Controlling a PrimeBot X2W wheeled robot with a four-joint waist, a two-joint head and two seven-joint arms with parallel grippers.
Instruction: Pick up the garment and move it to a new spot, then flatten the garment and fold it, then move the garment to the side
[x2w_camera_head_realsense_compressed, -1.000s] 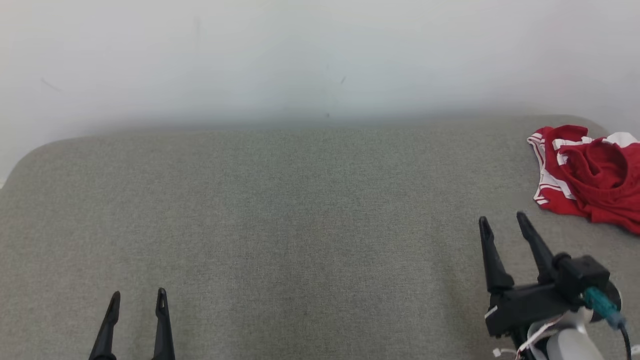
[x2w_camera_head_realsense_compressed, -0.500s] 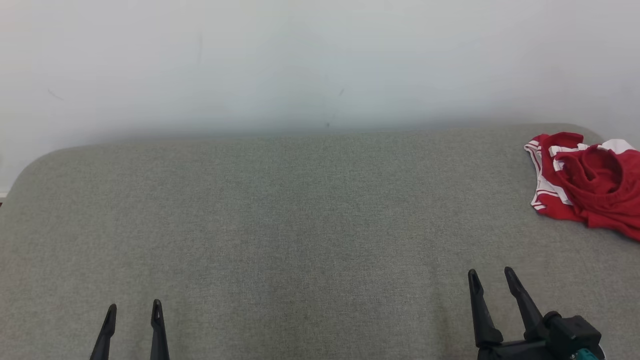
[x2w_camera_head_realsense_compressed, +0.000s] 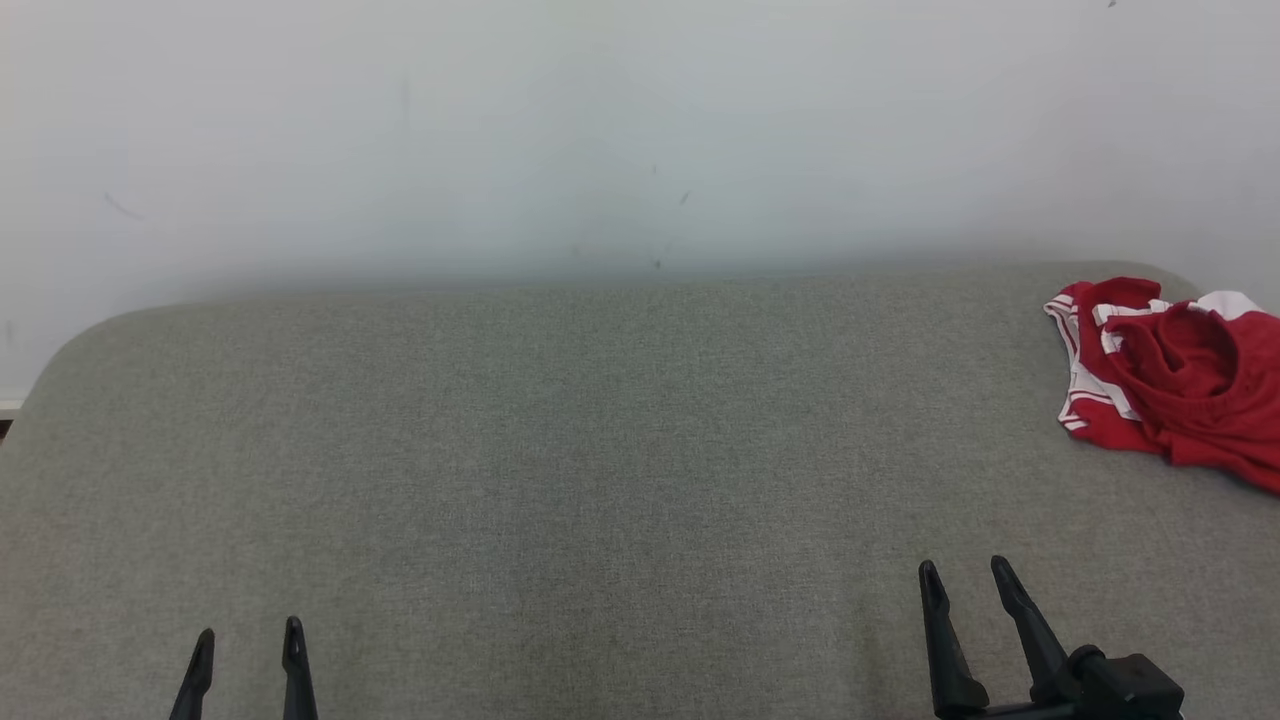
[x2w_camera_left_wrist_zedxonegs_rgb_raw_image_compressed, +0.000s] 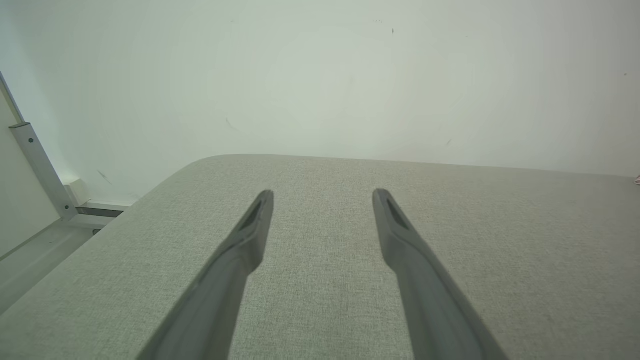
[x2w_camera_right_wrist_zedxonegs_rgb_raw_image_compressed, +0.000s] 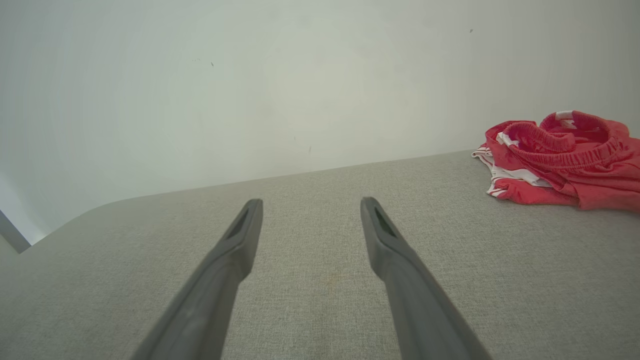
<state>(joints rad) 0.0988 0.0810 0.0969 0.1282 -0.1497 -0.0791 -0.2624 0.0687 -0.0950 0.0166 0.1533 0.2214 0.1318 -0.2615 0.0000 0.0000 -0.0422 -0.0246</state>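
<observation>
Head view first: the red garment (x2w_camera_head_realsense_compressed: 1170, 400) lies in a crumpled heap at the far right of the grey padded surface (x2w_camera_head_realsense_compressed: 600, 450), close to its rounded back corner, white stripes showing along its left side, and the frame's right edge cuts it off. Down at the lower right, the right gripper (x2w_camera_head_realsense_compressed: 964, 570) points up the frame with its two dark fingers spread apart and nothing between them, well short of the cloth. Lower left, the left gripper (x2w_camera_head_realsense_compressed: 248, 632) shows just its fingertips, also parted and empty, a long way across the surface from the garment. From the right wrist view, the right gripper (x2w_camera_right_wrist_zedxonegs_rgb_raw_image_compressed: 311, 202) hovers over bare grey fabric, jaws wide, and the garment (x2w_camera_right_wrist_zedxonegs_rgb_raw_image_compressed: 565, 160) sits ahead and off to the right, a gathered elastic band on top. From the left wrist view, the left gripper (x2w_camera_left_wrist_zedxonegs_rgb_raw_image_compressed: 324, 195) is spread wide over open surface, the pale wall (x2w_camera_left_wrist_zedxonegs_rgb_raw_image_compressed: 320, 75) beyond.
</observation>
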